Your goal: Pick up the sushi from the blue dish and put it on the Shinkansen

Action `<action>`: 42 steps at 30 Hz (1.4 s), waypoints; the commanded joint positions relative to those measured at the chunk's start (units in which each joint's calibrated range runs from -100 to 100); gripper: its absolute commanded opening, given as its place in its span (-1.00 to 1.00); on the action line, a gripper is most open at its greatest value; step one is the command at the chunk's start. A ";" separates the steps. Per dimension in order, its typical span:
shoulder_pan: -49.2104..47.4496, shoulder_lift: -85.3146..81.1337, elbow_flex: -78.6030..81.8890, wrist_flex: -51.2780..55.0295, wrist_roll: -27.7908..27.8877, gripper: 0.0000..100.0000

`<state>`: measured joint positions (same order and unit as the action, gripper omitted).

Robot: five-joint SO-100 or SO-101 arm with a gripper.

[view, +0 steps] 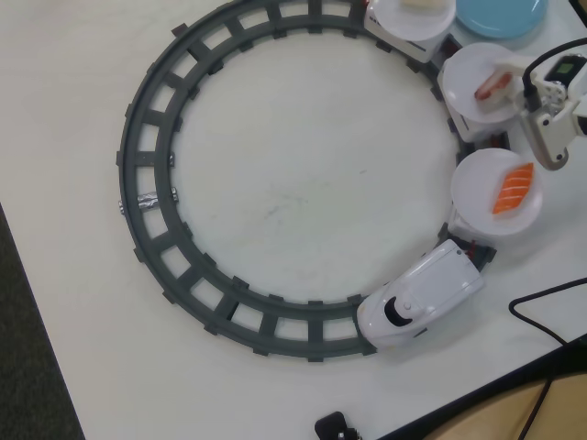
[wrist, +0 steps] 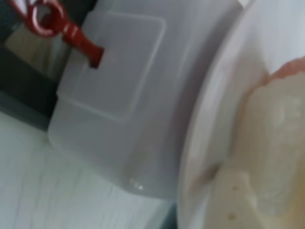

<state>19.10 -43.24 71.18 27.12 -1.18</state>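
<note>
Claw (view: 514, 87) over a sushi piece (view: 492, 85) on the Shinkansen (view: 420, 306) plate (view: 470, 75), its opening impossible to tell.

My white plastic gripper (view: 553, 137) looked matt. The Shinkansen (view: 419, 306) was glossy white plastic, its track (view: 147, 183) dull grey plastic. The blue dish (view: 500, 16) shone smooth. The table (view: 293, 192) was pale, matt, faintly scuffed.
</note>
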 commanded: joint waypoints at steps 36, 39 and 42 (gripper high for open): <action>33.36 -56.09 17.68 29.23 1.81 -0.46; 38.12 -54.92 20.38 29.75 1.81 -0.46; 39.17 -55.17 24.51 29.83 1.81 -0.46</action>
<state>56.20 -98.32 92.62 56.69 0.86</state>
